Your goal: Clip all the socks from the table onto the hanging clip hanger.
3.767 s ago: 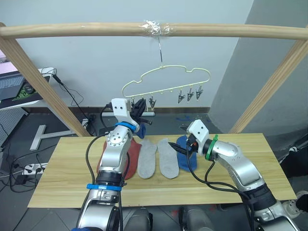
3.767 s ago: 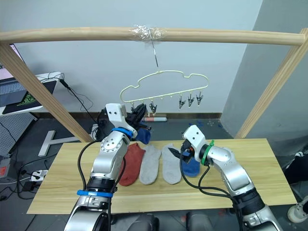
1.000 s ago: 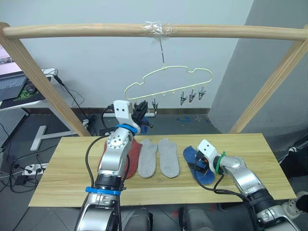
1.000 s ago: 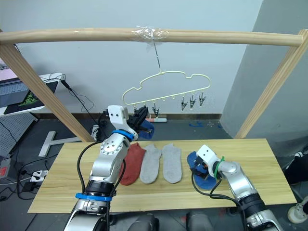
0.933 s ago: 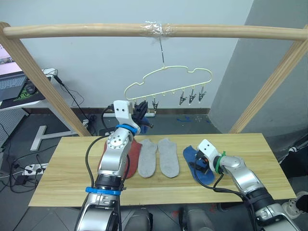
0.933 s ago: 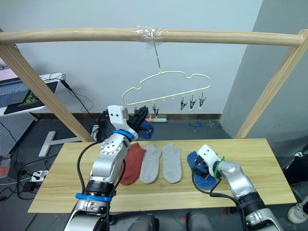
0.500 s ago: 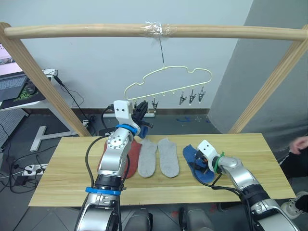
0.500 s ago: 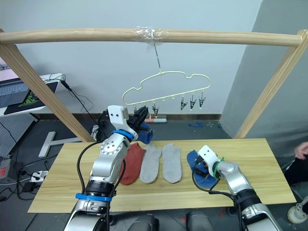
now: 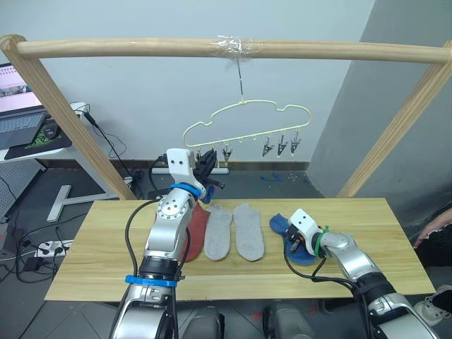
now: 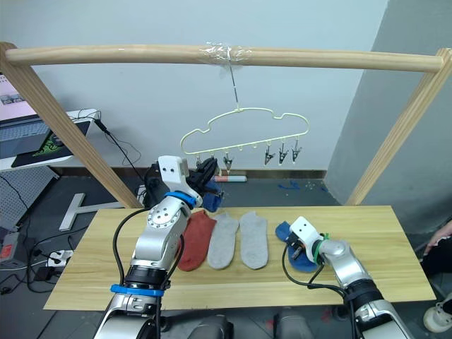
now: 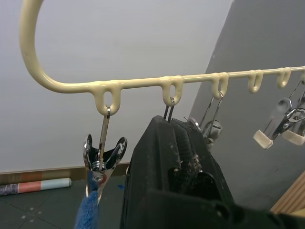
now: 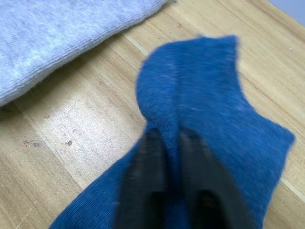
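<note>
Pinching a fold of the blue sock (image 12: 200, 119) on the table (image 9: 212, 282), your right gripper (image 12: 172, 143) holds little fabric; lifting could drop it. Your left gripper (image 11: 178, 143), fingers pressed together at the clip hanger (image 9: 244, 116), may set it swinging.

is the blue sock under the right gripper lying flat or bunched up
Bunched up: the right gripper pinches a raised fold of the blue sock, while its rest lies on the table.

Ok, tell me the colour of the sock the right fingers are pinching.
Blue sock, clearest in the right wrist view.
</note>
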